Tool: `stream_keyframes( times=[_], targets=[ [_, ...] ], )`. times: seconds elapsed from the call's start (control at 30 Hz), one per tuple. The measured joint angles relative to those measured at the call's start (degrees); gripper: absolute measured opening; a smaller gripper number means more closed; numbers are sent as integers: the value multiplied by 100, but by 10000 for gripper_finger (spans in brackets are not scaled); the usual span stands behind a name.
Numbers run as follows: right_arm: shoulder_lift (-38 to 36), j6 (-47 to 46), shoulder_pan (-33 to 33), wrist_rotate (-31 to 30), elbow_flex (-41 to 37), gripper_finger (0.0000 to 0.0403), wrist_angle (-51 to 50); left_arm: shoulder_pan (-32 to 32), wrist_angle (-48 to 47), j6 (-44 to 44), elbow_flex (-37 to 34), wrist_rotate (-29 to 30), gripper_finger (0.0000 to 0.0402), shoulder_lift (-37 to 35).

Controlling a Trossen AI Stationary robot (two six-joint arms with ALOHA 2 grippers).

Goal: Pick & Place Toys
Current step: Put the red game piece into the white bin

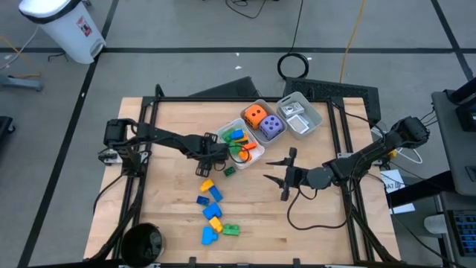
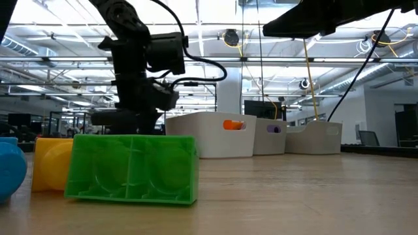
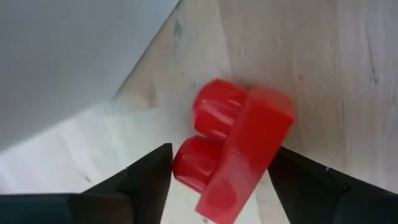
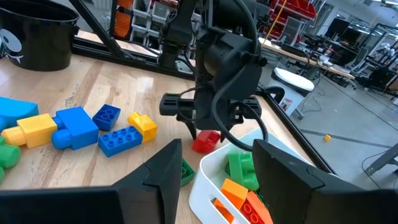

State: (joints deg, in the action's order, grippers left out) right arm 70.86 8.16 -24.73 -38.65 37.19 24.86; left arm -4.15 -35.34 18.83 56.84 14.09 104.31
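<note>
No readable text from my station.
I can make out no legible label, brand, number or sign in any view.

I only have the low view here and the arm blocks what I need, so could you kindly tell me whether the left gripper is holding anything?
Observer: Not yet, the left gripper is closing on a red brick, seen in its wrist view.
Operator: Thank you. Where is it relative to the trays?
Observer: Beside the white tray that holds mixed bricks, over the table, not over the tray.
Operator: And what is the right arm doing, please?
Observer: The right gripper is open, empty, above bare wood in front of the trays, facing the left one.
</note>
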Motion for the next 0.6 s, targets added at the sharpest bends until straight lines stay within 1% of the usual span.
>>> stream_keyframes(
  times=[0.07, 0.17, 0.23, 0.3, 0.37, 0.5, 0.6],
  targets=[
    [-1, -1, 0, 0, -1, 168, -4, -4, -47, -276, 0, -150, 244, 2],
    [-1, 0, 0, 0, -2, 169, -4, 32, -75, -850, -15, -245, 201, -32],
    [0, -2, 0, 0, -1, 168, 0, 85, 87, -1539, -15, -206, 170, -25],
    [-1, -2, 0, 0, -1, 166, 6, 103, 168, -2446, -22, -30, 153, -15],
    [-1, -2, 0, 0, -2, 165, 9, 101, 215, -2879, -26, -7, 146, -15],
    [0, -2, 0, 0, -2, 165, 9, 144, 52, -2957, -39, -278, 150, -163],
    [-1, -1, 0, 0, -2, 165, 9, 291, -222, -3105, -65, -486, 147, -481]
  ],
)
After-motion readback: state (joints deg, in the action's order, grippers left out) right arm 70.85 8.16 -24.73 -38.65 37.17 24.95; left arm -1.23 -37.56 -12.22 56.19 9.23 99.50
